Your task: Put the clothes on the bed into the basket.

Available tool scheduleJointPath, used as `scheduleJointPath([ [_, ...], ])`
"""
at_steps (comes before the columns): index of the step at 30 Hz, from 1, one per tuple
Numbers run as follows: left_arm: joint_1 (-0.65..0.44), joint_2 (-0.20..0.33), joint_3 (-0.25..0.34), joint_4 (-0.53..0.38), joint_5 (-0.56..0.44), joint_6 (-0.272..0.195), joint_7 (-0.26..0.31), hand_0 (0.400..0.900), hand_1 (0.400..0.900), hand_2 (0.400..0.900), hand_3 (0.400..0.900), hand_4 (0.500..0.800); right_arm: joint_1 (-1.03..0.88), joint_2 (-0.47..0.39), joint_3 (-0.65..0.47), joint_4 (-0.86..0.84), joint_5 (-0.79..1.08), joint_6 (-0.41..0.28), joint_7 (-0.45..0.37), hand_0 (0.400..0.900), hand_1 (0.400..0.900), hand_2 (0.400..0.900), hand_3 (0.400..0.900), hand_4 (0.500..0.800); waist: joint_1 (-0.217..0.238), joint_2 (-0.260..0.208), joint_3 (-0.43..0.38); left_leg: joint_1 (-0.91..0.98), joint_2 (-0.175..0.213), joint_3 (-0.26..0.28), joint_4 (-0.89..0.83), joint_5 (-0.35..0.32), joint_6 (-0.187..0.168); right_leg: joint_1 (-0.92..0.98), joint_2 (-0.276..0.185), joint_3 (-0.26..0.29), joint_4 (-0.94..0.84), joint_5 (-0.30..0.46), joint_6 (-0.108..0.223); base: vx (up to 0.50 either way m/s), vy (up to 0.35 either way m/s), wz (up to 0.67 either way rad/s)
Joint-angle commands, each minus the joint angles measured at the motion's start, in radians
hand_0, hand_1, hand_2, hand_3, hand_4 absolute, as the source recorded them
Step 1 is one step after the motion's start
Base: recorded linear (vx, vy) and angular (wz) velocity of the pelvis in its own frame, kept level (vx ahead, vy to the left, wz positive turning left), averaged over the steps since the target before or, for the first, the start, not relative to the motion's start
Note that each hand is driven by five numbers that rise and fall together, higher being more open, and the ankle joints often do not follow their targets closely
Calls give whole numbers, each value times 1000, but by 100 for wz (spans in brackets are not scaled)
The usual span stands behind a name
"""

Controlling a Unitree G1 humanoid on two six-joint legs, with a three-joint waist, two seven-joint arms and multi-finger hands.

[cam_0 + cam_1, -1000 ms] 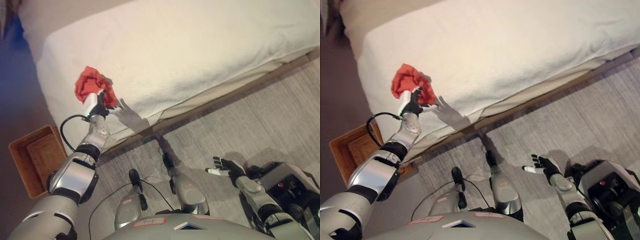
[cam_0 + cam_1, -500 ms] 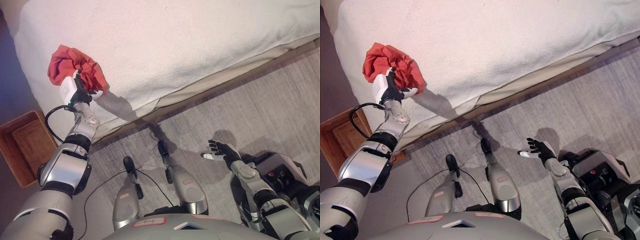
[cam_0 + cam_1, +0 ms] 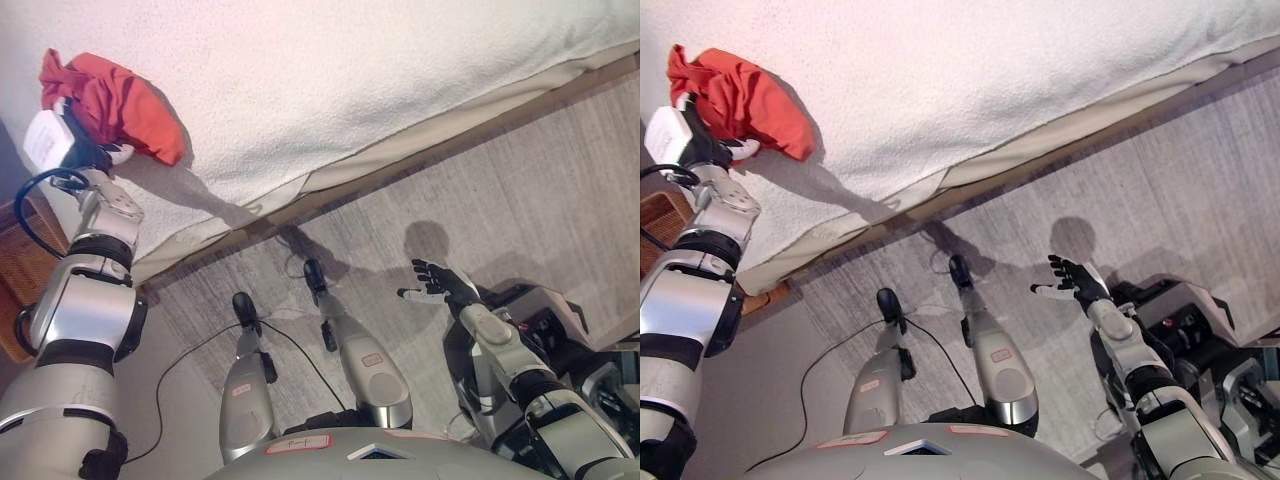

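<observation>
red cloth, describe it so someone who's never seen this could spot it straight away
Start at the white bed filling the top. Go to its left corner, where the left hand touches the crumpled red cloth. It is the only red thing against the white cover.

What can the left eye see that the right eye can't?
Only the left eye view shows a wider stretch of the brown basket at the left edge. Only the right eye view shows more of the bed's side under the cloth. Both show the left hand with fingers open at the red cloth over the bed, and the right hand open above the floor.
</observation>
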Motion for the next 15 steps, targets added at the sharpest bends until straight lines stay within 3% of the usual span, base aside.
scheduleJointPath([
  [1, -96, 86, -2, 23, 5, -27, 28, 400, 400, 400, 400, 500, 25, -67, -15, -25, 48, -37, -21, 900, 900, 900, 900, 800, 9, -22, -41, 88, 58, -34, 45, -94, -60, -141, -60, -18, -4, 135, 69, -13, 11, -6],
  [15, -32, 8, 18, -34, -18, -67, 27, 400, 400, 400, 400, 500, 60, -60, -35, 0, 42, -41, -21, 900, 900, 900, 900, 800, 12, -14, -78, 126, 54, -29, 46, -111, -63, -99, -72, -22, -13, 127, 67, 12, 2, -1],
])
